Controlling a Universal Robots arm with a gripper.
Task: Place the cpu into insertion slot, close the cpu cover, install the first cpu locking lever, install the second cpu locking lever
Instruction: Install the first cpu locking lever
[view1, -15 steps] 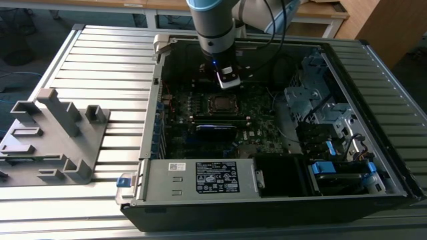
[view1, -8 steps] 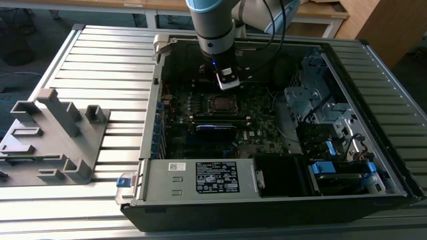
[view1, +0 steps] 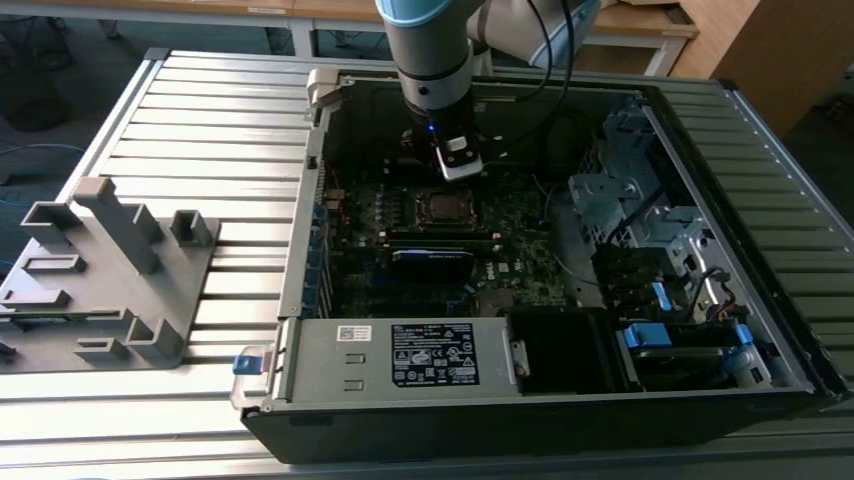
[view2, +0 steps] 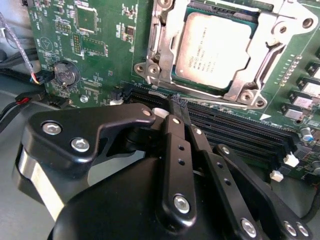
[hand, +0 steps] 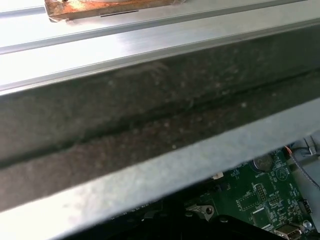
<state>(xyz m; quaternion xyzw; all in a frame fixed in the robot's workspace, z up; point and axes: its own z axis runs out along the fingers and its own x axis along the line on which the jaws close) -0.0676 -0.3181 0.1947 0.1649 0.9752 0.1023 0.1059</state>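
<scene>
Already the cpu (view2: 212, 50) sits in its slot (view2: 165, 75), cover (view2: 260, 55) down just beyond my clenched, empty fingers (view2: 175, 130); levers unclear.

- The cpu (view2: 212, 47): dull silver-grey top with dark print.
- The cpu cover (view2: 260, 60): shiny silver.
- Motherboard (view2: 100, 45): green, with fine pale markings.
- Memory slots (view2: 240, 132): black.
- The gripper (view2: 179, 107): matte black with silver screws.
- Counter (view1: 200, 120): pale grey, ribbed in parallel stripes.
- Fixture (view1: 107, 270) on the counter: plain grey.
</scene>
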